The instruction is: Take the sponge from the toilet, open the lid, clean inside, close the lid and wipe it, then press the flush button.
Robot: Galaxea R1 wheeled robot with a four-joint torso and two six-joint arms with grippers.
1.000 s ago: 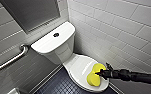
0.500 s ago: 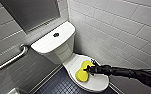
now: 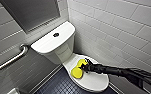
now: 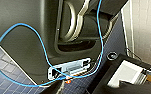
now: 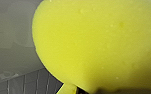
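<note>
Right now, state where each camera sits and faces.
Head: high on the robot, facing down at the toilet; right arm reaches in, hand gripping the sponge on the lid.
Left wrist: on the left arm, facing the robot's dark body, blue cable, tiled floor.
Right wrist: on the right arm, close against the sponge.
Shared by head and right wrist: the sponge.

Head cam high, looking down on toilet (image 3: 52, 41). Right wrist cam up against sponge (image 5: 98, 45), which head cam also sees. Left wrist cam faces robot body (image 4: 21, 50) and floor (image 4: 6, 75).

Glossy white ceramic toilet (image 3: 51, 41); soft matt yellow foam sponge (image 3: 77, 72); shiny metal grab bar (image 3: 8, 62).
</note>
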